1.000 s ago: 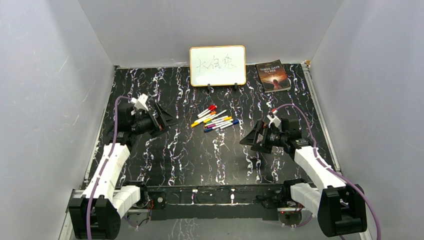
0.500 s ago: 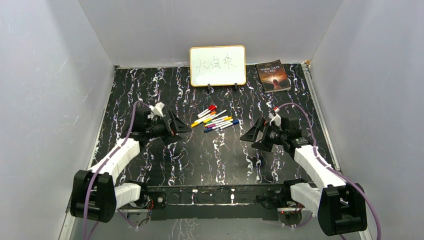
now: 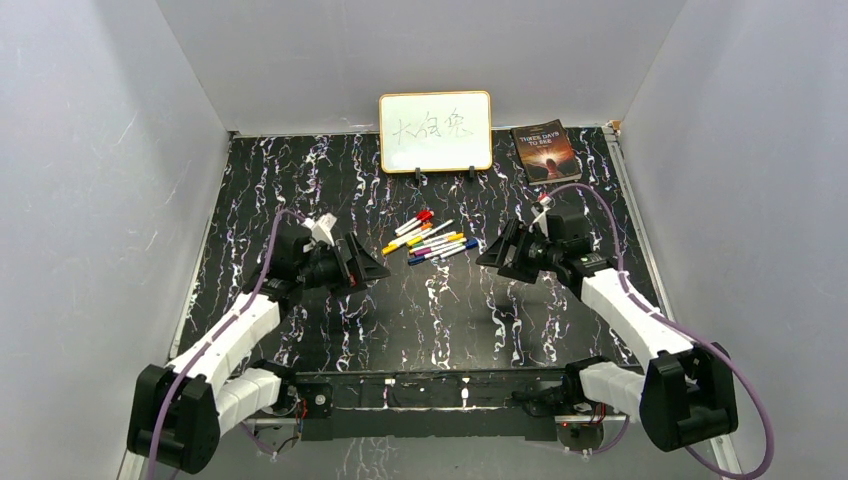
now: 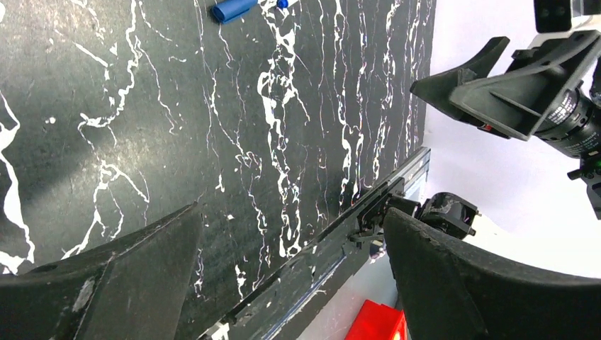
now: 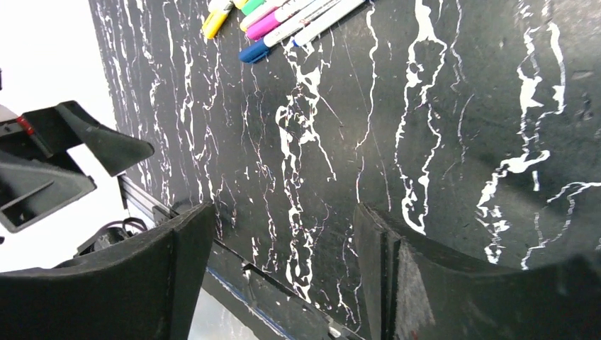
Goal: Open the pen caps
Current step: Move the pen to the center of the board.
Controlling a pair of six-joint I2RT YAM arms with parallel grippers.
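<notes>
Table top (image 3: 430, 320): smooth black sheet with white marble veining and a slight sheen. Pens (image 3: 432, 240), twelve o'clock of centre: white plastic barrels, coloured plastic caps (image 5: 254, 51). My left fingers (image 4: 106, 283) and right fingers (image 5: 453, 283): matt black plastic. Whiteboard (image 3: 435, 130): glossy face, frame possibly wood. Book (image 3: 545, 152): paper cover.
</notes>
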